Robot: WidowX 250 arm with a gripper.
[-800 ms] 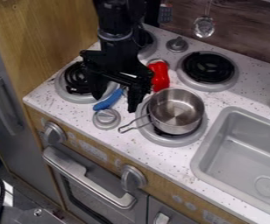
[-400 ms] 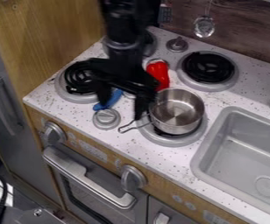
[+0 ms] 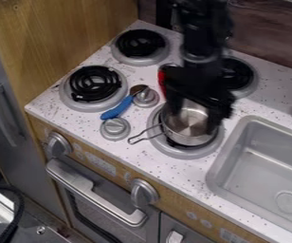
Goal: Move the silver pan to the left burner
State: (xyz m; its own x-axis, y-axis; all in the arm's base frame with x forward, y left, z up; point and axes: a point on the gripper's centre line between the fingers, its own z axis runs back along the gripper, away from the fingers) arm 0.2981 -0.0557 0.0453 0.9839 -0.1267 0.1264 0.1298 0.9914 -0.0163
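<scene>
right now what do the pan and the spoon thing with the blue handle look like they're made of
The pan looks like polished metal, probably stainless steel: bright reflections inside, thin wire handle. The utensil's handle is matte, solid blue, likely plastic or silicone.

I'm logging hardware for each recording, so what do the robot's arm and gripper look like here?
The arm is black and thickly built, with a dark greyish ring around it just above the gripper. The gripper is black too, with a broad, angular body and two fingers.
</scene>
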